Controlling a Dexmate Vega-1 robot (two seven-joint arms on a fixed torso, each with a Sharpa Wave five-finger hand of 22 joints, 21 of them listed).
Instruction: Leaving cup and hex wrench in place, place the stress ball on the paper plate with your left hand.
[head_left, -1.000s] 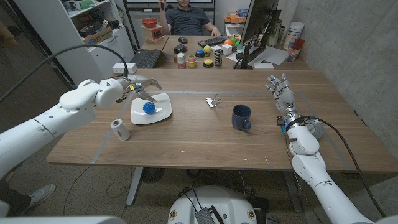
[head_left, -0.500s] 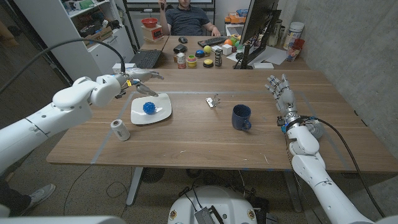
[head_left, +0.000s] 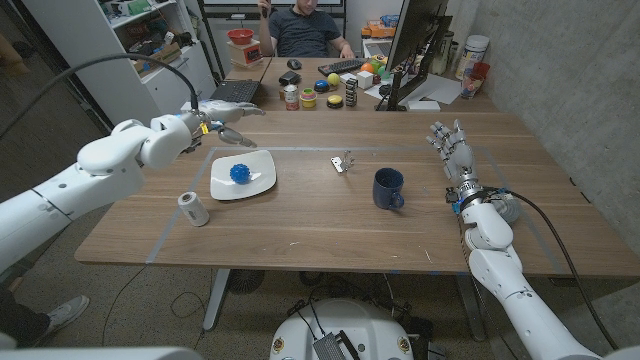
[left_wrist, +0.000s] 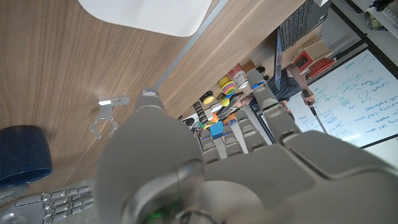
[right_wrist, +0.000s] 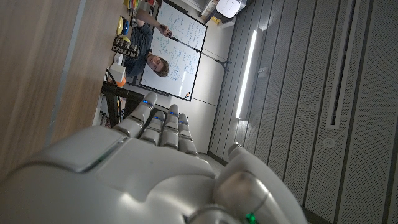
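Resting on the paper plate (head_left: 243, 177), slightly left of its centre, the blue stress ball (head_left: 239, 172) was seen free of any contact. The plate was set on the wooden table (head_left: 320, 230), left of the middle. The left hand (head_left: 226, 111) was held above the table's far-left part, beyond the plate and well apart from it, fingers spread and nothing grasped. The hex wrench (head_left: 343, 162) was found near the table's middle, with the dark blue cup (head_left: 388, 188) just to its right and nearer the robot; neither was touched. A small white cylinder (head_left: 193, 208) was noted standing near the plate, on the robot's side of it. The right hand (head_left: 452, 148) was kept upright over the table's right edge, fingers extended and released, holding nothing. A person (head_left: 303, 25) was seated behind the table at a cluttered desk.
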